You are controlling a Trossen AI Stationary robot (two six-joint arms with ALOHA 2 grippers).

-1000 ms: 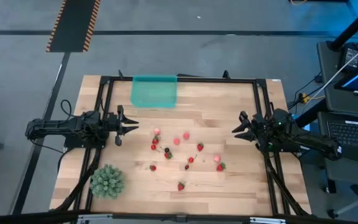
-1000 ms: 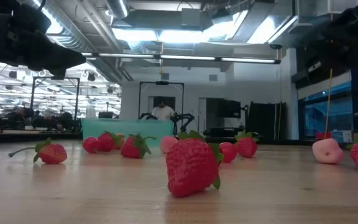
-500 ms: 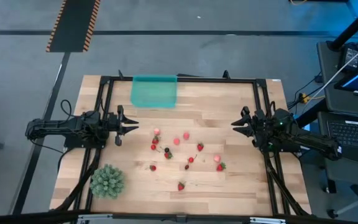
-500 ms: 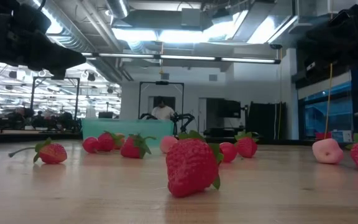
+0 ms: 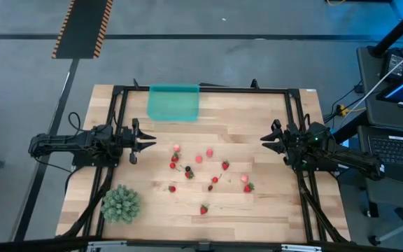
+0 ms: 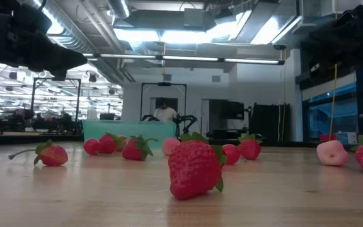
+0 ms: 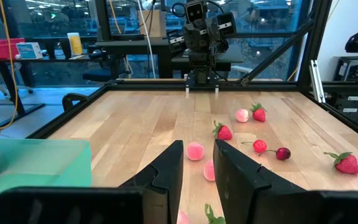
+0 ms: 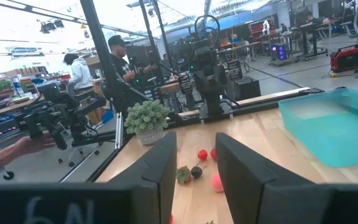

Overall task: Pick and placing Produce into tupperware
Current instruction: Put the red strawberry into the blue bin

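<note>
Strawberries [image 5: 203, 170] all loose on table, tupperware [image 5: 173, 102] empty. Right gripper [image 5: 268, 141] just nudged toward the back; both fingers parted, holding nothing. Left gripper [image 5: 143, 141] unmoved. No pick started.

The room behind was a large workshop with a grey floor [image 5: 257, 56] and a hazard-striped mat [image 5: 82, 28]. Bright ceiling lights [image 6: 188, 34] glared over exposed ducts, and distant benches [image 8: 303, 37] possibly held equipment.
</note>
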